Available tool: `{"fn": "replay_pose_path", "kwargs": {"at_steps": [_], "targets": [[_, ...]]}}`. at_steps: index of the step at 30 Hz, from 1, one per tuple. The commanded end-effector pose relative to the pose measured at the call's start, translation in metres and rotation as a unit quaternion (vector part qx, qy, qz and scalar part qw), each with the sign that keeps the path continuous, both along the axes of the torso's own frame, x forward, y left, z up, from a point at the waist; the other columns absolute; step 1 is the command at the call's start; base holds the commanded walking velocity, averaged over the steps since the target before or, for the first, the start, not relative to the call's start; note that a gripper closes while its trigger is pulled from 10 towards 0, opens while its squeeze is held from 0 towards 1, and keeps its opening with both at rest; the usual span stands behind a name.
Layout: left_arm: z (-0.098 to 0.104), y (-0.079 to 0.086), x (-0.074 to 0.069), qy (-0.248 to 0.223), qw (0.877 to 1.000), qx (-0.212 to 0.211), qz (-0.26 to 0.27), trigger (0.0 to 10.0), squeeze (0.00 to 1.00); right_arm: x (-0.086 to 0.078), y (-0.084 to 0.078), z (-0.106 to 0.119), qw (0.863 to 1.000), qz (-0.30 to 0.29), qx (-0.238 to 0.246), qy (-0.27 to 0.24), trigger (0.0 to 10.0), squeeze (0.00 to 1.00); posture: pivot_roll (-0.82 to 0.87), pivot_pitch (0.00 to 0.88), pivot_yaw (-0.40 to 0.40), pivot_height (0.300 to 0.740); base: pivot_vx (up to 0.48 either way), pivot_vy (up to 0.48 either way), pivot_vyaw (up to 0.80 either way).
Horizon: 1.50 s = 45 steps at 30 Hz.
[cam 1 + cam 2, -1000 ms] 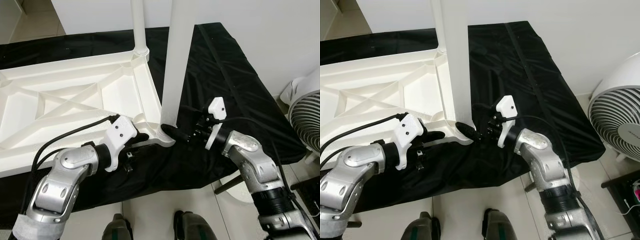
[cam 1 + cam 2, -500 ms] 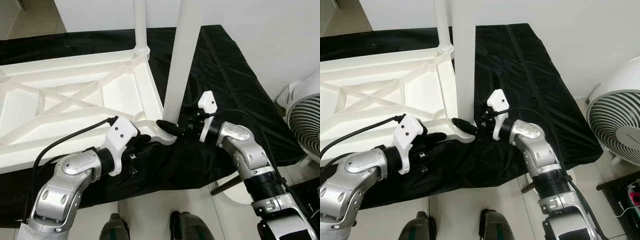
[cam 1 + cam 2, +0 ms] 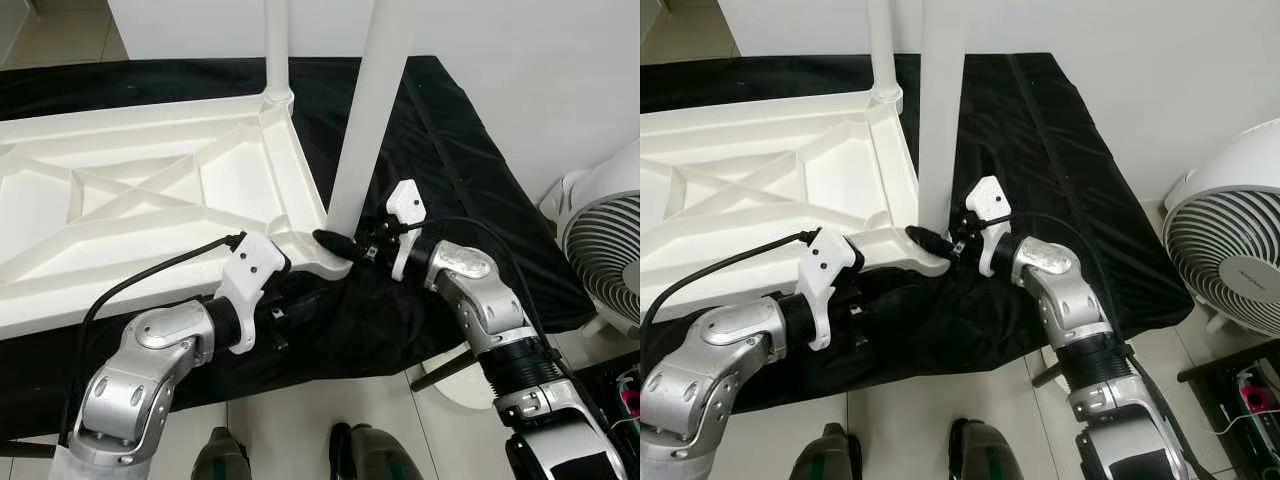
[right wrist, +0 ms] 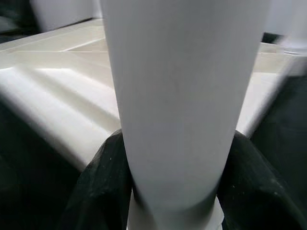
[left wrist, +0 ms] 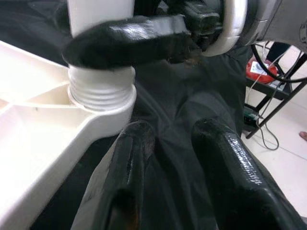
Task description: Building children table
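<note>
Robot feet [image 3: 355, 452] stand on pale tile at six o'clock, just short of a black cloth [image 3: 440, 150] draped over the work surface. Nearest on it, the left gripper [image 5: 180, 158] hovers with its two fingers spread and holding nothing, low beside the white tabletop's [image 3: 150, 210] near corner socket [image 5: 101, 98]. At one o'clock from that socket, the right gripper [image 3: 340, 243] pinches the base of the white table leg [image 3: 368, 110], which stands upright in the socket with its threads showing. Farther back, at twelve o'clock, a second leg [image 3: 277, 45] rises from the upturned tabletop's far corner. A white fan [image 3: 1230, 230] sits at three o'clock.
</note>
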<state>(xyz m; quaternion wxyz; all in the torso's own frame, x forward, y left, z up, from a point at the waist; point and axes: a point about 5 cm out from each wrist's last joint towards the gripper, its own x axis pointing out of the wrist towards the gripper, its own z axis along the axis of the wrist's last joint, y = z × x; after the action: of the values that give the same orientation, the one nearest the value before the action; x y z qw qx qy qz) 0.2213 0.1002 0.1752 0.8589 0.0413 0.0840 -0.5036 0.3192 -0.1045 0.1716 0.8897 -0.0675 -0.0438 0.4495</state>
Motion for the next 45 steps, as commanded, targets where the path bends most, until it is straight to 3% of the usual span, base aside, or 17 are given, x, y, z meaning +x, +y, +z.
{"fn": "replay_pose_path", "kwargs": {"at_steps": [1,4,7,8,9,12,14,23,24,25,34,37,38,39,40,41,45], "targets": [[-0.001,0.004,0.007,-0.007,0.997,0.013,0.080,10.0,0.00,0.003,-0.012,-0.009,0.999,-0.047,-0.007,0.021,0.0,0.00,0.01,0.111,-0.050,0.740,0.000,0.000,0.00],[0.000,0.004,0.008,-0.007,0.996,0.010,0.083,10.0,0.00,0.005,-0.014,-0.009,0.997,-0.070,-0.004,0.021,0.0,0.00,0.01,0.111,-0.050,0.740,0.000,0.000,0.00],[0.001,0.001,0.007,-0.007,0.996,0.001,0.094,10.0,0.00,-0.008,-0.009,-0.019,0.959,-0.267,0.067,0.066,0.0,0.00,-0.01,0.105,-0.039,0.740,0.000,0.000,0.00],[0.001,0.001,0.007,-0.007,0.996,0.001,0.094,10.0,0.00,-0.008,-0.009,-0.019,0.959,-0.267,0.067,0.066,0.0,0.00,-0.01,0.105,-0.039,0.740,0.000,0.000,0.00],[0.002,0.001,0.008,-0.007,0.995,0.000,0.095,10.0,0.00,-0.013,-0.009,-0.022,0.946,-0.309,0.073,0.072,0.0,0.00,-0.01,0.105,-0.039,0.740,0.000,0.000,0.00],[0.002,0.001,0.008,-0.006,0.995,0.000,0.096,10.0,0.00,-0.016,-0.007,-0.024,0.936,-0.338,0.072,0.071,0.0,0.00,-0.01,0.104,-0.034,0.740,0.000,0.000,0.00],[0.003,0.001,0.012,-0.007,0.995,0.000,0.095,10.0,0.00,-0.024,0.002,-0.027,0.918,-0.382,0.076,0.071,0.0,0.00,-0.02,0.102,-0.023,0.740,0.000,0.000,0.00],[0.004,-0.003,0.013,-0.007,0.996,-0.002,0.087,10.0,0.00,-0.024,-0.006,-0.021,0.910,-0.397,0.093,0.068,0.0,0.00,-0.03,0.099,-0.014,0.740,0.000,0.000,0.00],[0.004,-0.003,0.013,-0.008,0.996,-0.002,0.088,10.0,0.00,-0.024,-0.008,-0.020,0.908,-0.402,0.092,0.069,10.0,0.00,-0.03,0.098,-0.013,0.740,0.000,0.000,0.00],[0.004,-0.003,0.014,-0.009,0.996,-0.003,0.092,10.0,0.00,-0.024,-0.015,-0.018,0.909,-0.399,0.095,0.069,10.0,1.00,-0.03,0.100,-0.017,0.740,0.000,0.000,0.00],[0.005,-0.003,0.014,-0.012,0.995,-0.003,0.101,10.0,0.00,-0.021,-0.030,-0.010,0.933,-0.343,0.102,0.046,10.0,1.00,-0.03,0.104,-0.019,0.740,0.000,0.000,0.00],[0.006,-0.003,0.014,-0.013,0.994,-0.006,0.104,10.0,0.00,-0.018,-0.038,-0.005,0.960,-0.264,0.087,0.038,10.0,0.98,-0.02,0.105,-0.014,0.740,0.000,0.000,0.00],[0.006,-0.003,0.014,-0.013,0.994,-0.006,0.104,10.0,0.00,-0.018,-0.038,-0.005,0.960,-0.264,0.087,0.038,10.0,0.98,-0.02,0.105,-0.014,0.740,0.000,0.000,0.00],[0.006,-0.004,0.014,-0.014,0.994,-0.006,0.105,10.0,0.00,-0.018,-0.039,-0.004,0.971,-0.224,0.074,0.036,10.0,0.00,-0.02,0.105,-0.011,0.740,0.000,0.000,0.00],[0.006,-0.004,0.014,-0.014,0.994,-0.006,0.105,10.0,0.00,-0.018,-0.039,-0.004,0.971,-0.224,0.074,0.036,10.0,0.00,-0.02,0.105,-0.011,0.740,0.000,0.000,0.00],[0.006,-0.004,0.014,-0.016,0.995,-0.003,0.103,10.0,0.00,-0.017,-0.042,-0.005,0.985,-0.164,0.047,0.030,10.0,0.00,-0.02,0.104,-0.010,0.740,0.000,0.000,0.00],[0.006,-0.005,0.014,-0.019,0.995,0.000,0.101,10.0,0.00,-0.015,-0.043,-0.009,0.992,-0.124,0.023,0.025,10.0,0.00,-0.01,0.102,-0.009,0.740,0.000,0.000,0.00]]}}
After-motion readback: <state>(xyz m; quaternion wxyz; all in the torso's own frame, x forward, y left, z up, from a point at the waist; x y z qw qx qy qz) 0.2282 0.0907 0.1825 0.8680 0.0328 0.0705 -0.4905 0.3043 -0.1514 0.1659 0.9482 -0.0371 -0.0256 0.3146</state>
